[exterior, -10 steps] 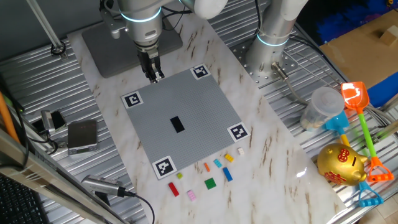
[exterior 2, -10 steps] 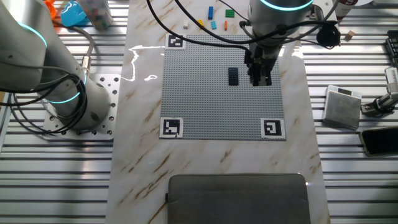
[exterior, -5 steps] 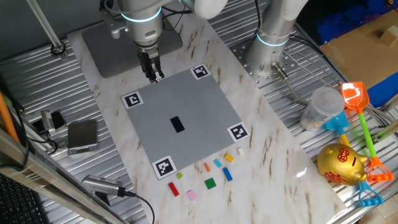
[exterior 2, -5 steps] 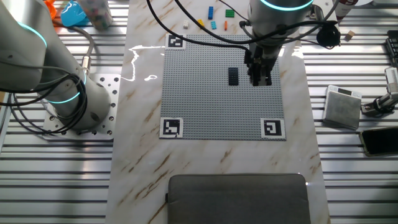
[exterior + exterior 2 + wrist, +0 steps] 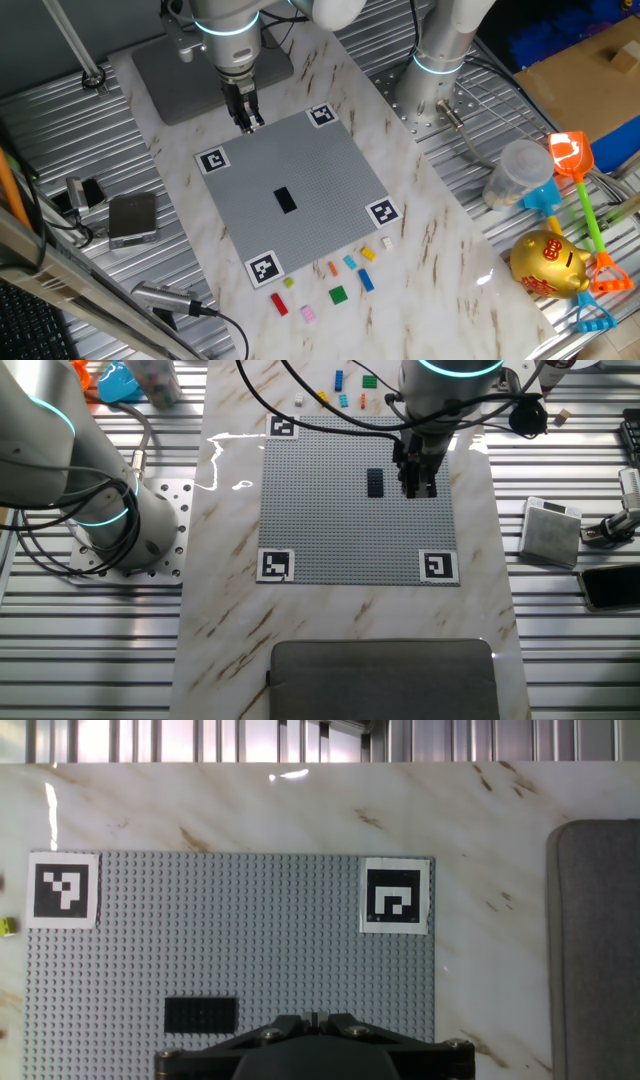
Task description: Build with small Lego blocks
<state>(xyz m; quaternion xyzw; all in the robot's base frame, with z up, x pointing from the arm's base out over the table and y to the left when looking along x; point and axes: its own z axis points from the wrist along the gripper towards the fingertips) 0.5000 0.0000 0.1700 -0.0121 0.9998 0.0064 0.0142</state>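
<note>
A black brick (image 5: 285, 199) (image 5: 375, 482) (image 5: 200, 1014) sits on the grey studded plate (image 5: 300, 150) (image 5: 330, 520) (image 5: 250, 950). My gripper (image 5: 247, 124) (image 5: 415, 490) (image 5: 313, 1017) hangs above the plate's far side, between the black brick and a corner marker. Its fingers are shut together with nothing between them. Several small Lego blocks lie loose on the marble beyond the plate's near edge, among them red (image 5: 279, 304), pink (image 5: 308, 313), green (image 5: 338, 294) (image 5: 369, 380), blue (image 5: 366, 281) (image 5: 338, 380), orange (image 5: 332, 268), yellow (image 5: 368, 253) and white (image 5: 388, 242) (image 5: 298, 400).
A grey pad (image 5: 170, 70) (image 5: 380, 680) (image 5: 600, 950) lies past the plate behind my arm. A second arm's base (image 5: 435, 70) (image 5: 100, 510) stands at the side. A grey box (image 5: 132, 217) (image 5: 550, 530), a plastic cup (image 5: 515, 170), an orange shovel (image 5: 570, 155) and a gold piggy bank (image 5: 548, 262) lie around the table.
</note>
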